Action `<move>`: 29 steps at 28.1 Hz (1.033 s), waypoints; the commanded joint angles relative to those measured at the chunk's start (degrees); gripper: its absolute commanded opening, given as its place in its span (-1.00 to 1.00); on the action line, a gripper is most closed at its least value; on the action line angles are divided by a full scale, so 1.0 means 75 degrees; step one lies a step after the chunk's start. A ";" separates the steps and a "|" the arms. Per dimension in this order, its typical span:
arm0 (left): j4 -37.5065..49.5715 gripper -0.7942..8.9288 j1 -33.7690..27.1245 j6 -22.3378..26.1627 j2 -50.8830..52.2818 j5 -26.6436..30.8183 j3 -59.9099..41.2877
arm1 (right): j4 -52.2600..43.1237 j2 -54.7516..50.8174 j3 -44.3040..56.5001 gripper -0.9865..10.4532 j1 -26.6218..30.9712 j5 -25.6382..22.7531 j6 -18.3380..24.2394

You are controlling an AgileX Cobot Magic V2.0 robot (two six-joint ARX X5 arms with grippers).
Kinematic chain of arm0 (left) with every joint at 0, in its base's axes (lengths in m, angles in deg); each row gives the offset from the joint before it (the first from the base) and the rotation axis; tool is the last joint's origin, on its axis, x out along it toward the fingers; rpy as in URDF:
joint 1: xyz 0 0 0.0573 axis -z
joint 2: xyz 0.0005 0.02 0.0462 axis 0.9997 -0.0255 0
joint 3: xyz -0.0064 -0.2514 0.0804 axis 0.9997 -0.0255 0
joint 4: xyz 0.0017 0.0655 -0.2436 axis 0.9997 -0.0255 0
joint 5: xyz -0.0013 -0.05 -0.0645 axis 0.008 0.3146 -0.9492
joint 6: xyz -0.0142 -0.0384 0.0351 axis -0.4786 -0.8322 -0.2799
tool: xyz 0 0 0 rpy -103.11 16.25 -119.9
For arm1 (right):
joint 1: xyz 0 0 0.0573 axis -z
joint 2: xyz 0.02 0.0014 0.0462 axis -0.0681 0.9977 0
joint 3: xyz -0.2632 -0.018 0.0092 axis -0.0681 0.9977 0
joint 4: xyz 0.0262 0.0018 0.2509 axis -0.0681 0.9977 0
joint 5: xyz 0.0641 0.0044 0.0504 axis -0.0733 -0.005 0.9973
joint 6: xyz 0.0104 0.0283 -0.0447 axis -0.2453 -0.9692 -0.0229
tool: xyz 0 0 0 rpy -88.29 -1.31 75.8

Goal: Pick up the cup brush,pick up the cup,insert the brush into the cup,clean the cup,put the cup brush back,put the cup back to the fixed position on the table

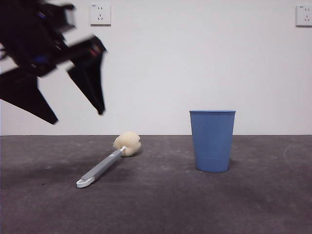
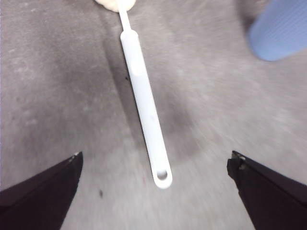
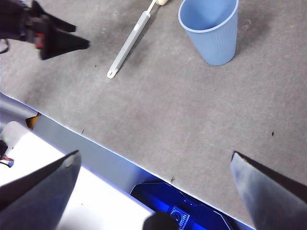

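The cup brush [image 1: 103, 167] lies flat on the dark grey table [image 1: 161, 204], its cream sponge head [image 1: 127, 144] toward the wall and its white looped end toward the front. The light blue ribbed cup [image 1: 212, 140] stands upright to its right. My left gripper [image 1: 78, 117] hangs open and empty in the air above and left of the brush; in the left wrist view the handle [image 2: 145, 105] lies between its spread jaws, well below them. My right gripper [image 3: 153, 163] is open and empty, held high over the table's near edge, with the cup [image 3: 211, 31] and the brush [image 3: 128, 44] far from it.
Two wall sockets [image 1: 100, 14] sit high on the white wall. The right wrist view shows the table's near edge [image 3: 86, 139] with the robot base below it, and the left gripper [image 3: 43, 33] above the table near the brush.
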State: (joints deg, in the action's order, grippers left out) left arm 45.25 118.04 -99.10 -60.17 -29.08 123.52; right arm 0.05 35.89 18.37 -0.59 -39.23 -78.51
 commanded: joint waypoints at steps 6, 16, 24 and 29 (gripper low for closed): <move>0.0233 0.25 0.0300 -0.0152 -0.1550 0.0475 0.0799 | -0.0035 -0.0003 -0.0023 0.27 -0.0012 0.0009 -0.0111; 0.0522 0.25 0.0364 -0.0248 -0.2629 0.0842 0.0909 | -0.0038 0.0000 -0.0023 0.27 -0.0012 0.0009 -0.0111; 0.0595 0.02 0.0379 -0.0423 -0.3019 0.0915 0.0909 | -0.0038 -0.0003 -0.0023 0.27 -0.0012 0.0009 -0.0111; 0.0475 -0.22 0.0382 -0.0568 -0.3147 0.0901 0.0909 | -0.0041 -0.0003 -0.0023 0.27 -0.0012 0.0009 -0.0111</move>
State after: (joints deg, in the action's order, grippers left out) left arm 49.16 120.66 -102.38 -82.77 -22.06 130.53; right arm 0.03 35.89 18.37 -0.59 -39.23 -78.94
